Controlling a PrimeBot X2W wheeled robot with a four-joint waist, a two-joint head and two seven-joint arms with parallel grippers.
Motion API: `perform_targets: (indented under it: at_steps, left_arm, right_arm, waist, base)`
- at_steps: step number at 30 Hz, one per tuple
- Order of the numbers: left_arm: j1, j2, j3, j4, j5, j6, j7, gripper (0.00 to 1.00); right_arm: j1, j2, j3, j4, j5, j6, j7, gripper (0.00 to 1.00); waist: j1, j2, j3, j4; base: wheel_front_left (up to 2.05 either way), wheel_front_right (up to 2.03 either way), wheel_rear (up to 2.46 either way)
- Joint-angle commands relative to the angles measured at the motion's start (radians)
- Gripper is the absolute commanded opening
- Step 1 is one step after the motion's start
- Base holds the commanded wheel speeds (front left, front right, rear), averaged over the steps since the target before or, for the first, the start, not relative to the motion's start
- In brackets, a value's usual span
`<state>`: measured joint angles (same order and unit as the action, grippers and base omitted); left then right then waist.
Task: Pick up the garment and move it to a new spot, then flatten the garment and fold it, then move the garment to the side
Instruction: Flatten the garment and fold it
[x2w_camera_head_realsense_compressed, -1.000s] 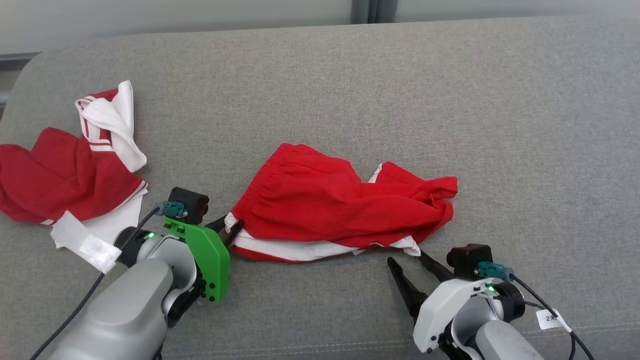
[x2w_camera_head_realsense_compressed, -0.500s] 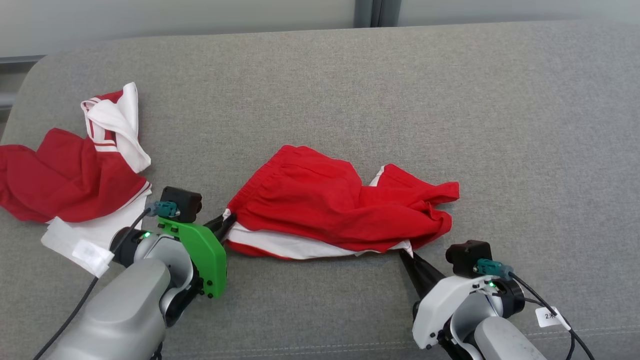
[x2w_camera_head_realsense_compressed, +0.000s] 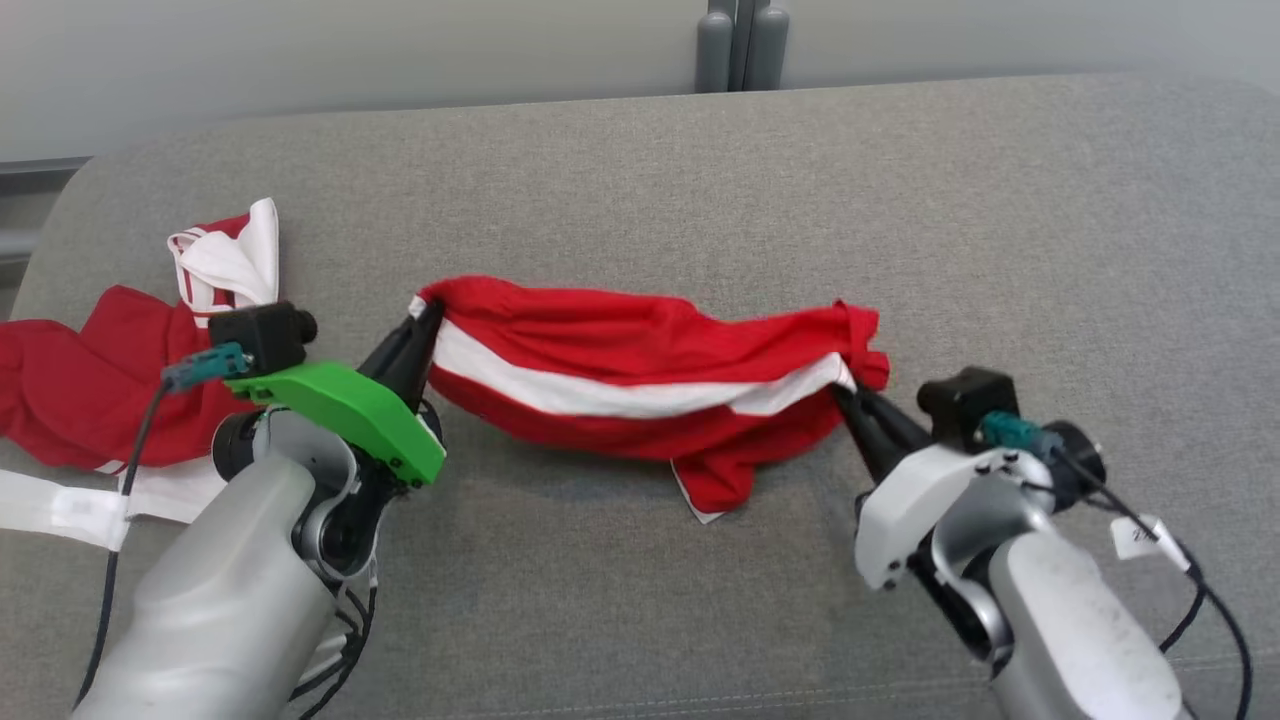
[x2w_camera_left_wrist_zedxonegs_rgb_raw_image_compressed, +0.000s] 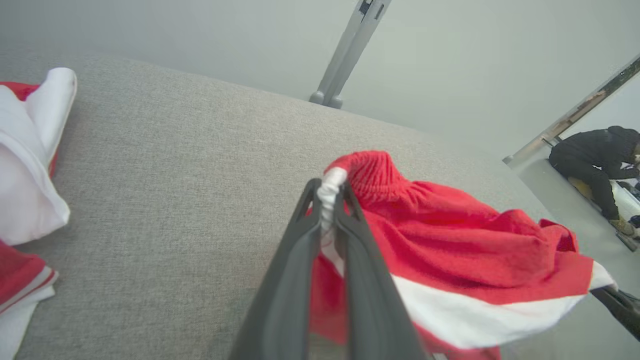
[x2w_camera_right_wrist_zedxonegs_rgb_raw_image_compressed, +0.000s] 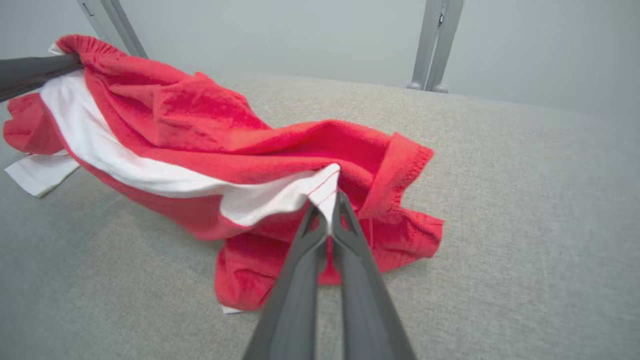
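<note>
The garment (x2w_camera_head_realsense_compressed: 640, 385), red shorts with a white side stripe, hangs stretched between my two grippers above the grey cushion. My left gripper (x2w_camera_head_realsense_compressed: 425, 320) is shut on its elastic waistband end (x2w_camera_left_wrist_zedxonegs_rgb_raw_image_compressed: 332, 187). My right gripper (x2w_camera_head_realsense_compressed: 845, 395) is shut on the white-striped hem corner (x2w_camera_right_wrist_zedxonegs_rgb_raw_image_compressed: 327, 192). The middle of the cloth sags, and a lower fold (x2w_camera_head_realsense_compressed: 715, 490) hangs down to the cushion. In the right wrist view the left gripper's fingers (x2w_camera_right_wrist_zedxonegs_rgb_raw_image_compressed: 40, 70) show at the far left, holding the other end.
A second red and white garment (x2w_camera_head_realsense_compressed: 120, 370) lies crumpled at the cushion's left edge, beside my left arm. The grey cushion (x2w_camera_head_realsense_compressed: 1050, 250) stretches wide to the right and back. Behind it stand a pale wall and a grey post (x2w_camera_head_realsense_compressed: 740, 45).
Both grippers shut on the garment's ends, then lifted it off the cushion and pulled it taut. The head camera has tilted, so the whole picture shifted.
</note>
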<state>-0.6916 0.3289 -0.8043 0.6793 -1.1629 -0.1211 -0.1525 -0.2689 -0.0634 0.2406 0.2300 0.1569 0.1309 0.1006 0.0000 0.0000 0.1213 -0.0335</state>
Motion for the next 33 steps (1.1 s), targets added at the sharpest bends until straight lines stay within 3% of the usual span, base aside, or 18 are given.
perform_targets:
  at_steps: [1,7,13,18,24,28,31,33]
  left_arm:
    - [-0.025,-0.01,0.031,-0.015,-0.032,0.014,-0.014,0.0]
    - [-0.087,-0.043,0.142,-0.064,-0.131,0.054,-0.04,0.0]
    - [-0.23,-0.044,0.231,-0.079,-0.173,0.092,-0.049,0.0]
    - [-0.393,-0.051,0.338,-0.064,-0.218,0.13,-0.074,0.0]
    - [-0.576,-0.044,0.323,-0.037,-0.156,0.15,-0.064,0.0]
    - [-0.693,-0.06,0.333,-0.01,-0.1,0.131,-0.093,0.0]
    - [-0.774,-0.079,0.362,-0.01,-0.044,0.101,-0.11,0.0]
    - [-0.816,-0.096,0.436,-0.041,0.003,0.078,-0.115,0.0]
  right_arm:
    - [-0.035,-0.037,-0.011,-0.032,-0.015,0.0,0.032,0.0]
    - [-0.191,-0.144,0.004,-0.094,0.014,0.0,0.133,0.0]
    - [-0.428,-0.191,0.026,0.005,0.088,0.0,0.158,0.0]
    - [-0.653,-0.149,-0.016,0.159,0.11,-0.001,0.126,0.0]
    - [-0.876,-0.088,-0.005,0.308,0.109,-0.001,0.087,0.0]
    - [-1.026,-0.049,-0.044,0.414,0.074,-0.001,-0.013,0.0]
    - [-1.139,-0.025,-0.143,0.47,0.005,-0.001,-0.143,0.0]
    - [-1.2,-0.014,-0.231,0.488,-0.053,-0.001,-0.242,0.0]
  waist:
    - [0.0,0.0,-0.003,-0.009]
    - [0.0,0.0,0.032,-0.034]
    - [0.0,0.0,0.124,-0.078]
    - [0.0,0.0,0.224,-0.126]
    - [0.0,0.0,0.324,-0.166]
    - [0.0,0.0,0.37,-0.184]
    - [0.0,0.0,0.389,-0.188]
    - [0.0,0.0,0.401,-0.183]
  base:
    - [0.0,0.0,0.0]
    - [0.0,0.0,0.0]
    - [0.0,0.0,0.0]
    - [0.0,0.0,0.0]
    - [0.0,0.0,0.0]
    - [0.0,0.0,0.0]
    - [0.0,0.0,0.0]
    - [0.0,0.0,0.0]
